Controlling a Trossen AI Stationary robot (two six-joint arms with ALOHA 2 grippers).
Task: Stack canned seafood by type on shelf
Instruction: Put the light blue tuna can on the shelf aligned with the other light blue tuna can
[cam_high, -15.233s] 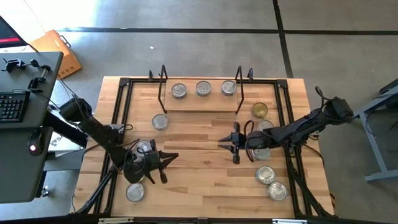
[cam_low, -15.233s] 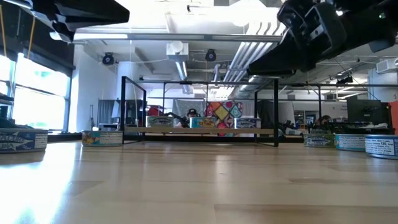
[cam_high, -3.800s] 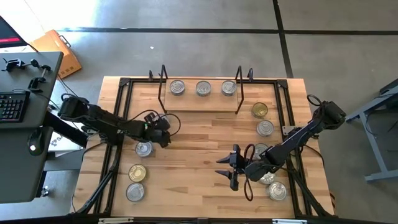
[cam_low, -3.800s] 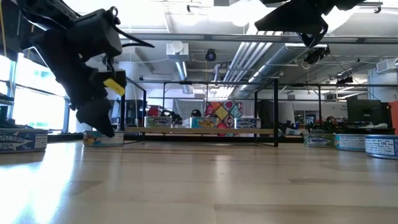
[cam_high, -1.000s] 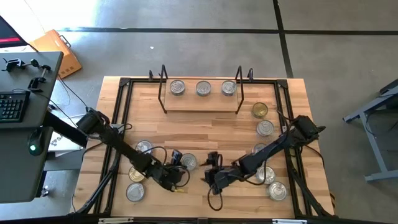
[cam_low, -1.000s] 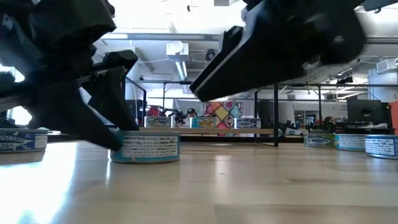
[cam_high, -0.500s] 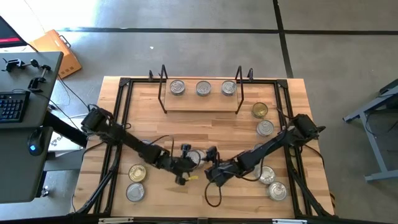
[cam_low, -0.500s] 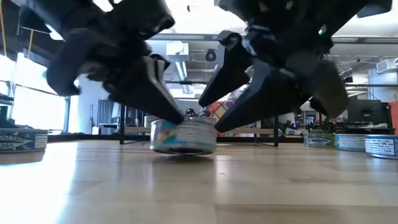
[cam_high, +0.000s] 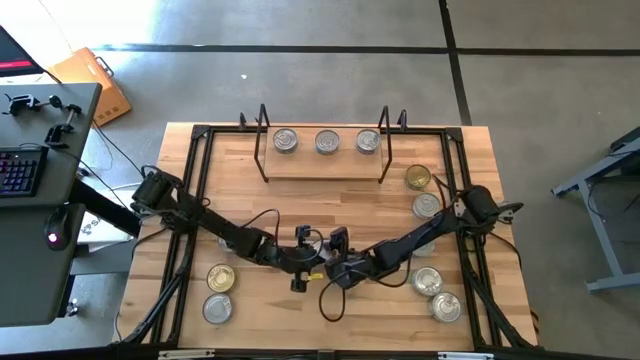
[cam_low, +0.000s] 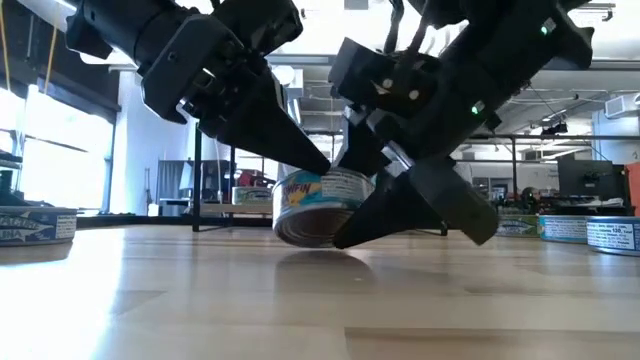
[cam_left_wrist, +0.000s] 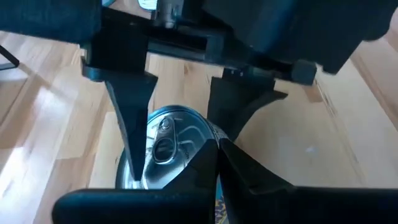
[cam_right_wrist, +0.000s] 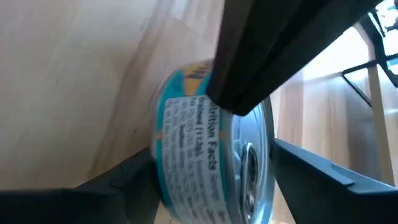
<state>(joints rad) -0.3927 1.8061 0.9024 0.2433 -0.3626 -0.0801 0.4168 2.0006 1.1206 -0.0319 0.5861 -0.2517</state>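
Note:
One silver-topped can (cam_low: 320, 208) of the canned seafood sits tilted in the middle of the table, between both grippers. My left gripper (cam_high: 310, 260) is shut, its tip on the can's upper rim. My right gripper (cam_high: 325, 264) is open and straddles the can (cam_right_wrist: 205, 155), one finger below it and one above. Three silver-topped cans stand in a row on the shelf (cam_high: 322, 162) at the far side. Other cans stand loose at the table's left (cam_high: 220, 278) and right (cam_high: 427, 205). My left gripper presses its shut fingertips (cam_low: 318, 162) on the can's top near the rim (cam_left_wrist: 189, 140), slanting down from the table's left. The can is tilted, its lower edge (cam_low: 292, 238) on the table. My right gripper has its lower finger (cam_low: 400, 215) under the can's raised edge (cam_low: 345, 232), slanting in from the table's right. The other finger stands over the top; whether it touches, I cannot tell.
A black frame (cam_high: 200, 180) runs around the table top. The shelf's wire ends (cam_high: 262, 140) stand upright at the far side. Loose cans stand near the right rail (cam_high: 445, 306) and the left rail (cam_high: 217, 308). My right arm's cable loops in the air over the wood (cam_high: 330, 305) near the front.
My left gripper has shut and gone toward the table's right, pushing the can along the table. My right gripper has come down and toward the left, to meet the can. The can lay flat and is now tipped, one edge raised.

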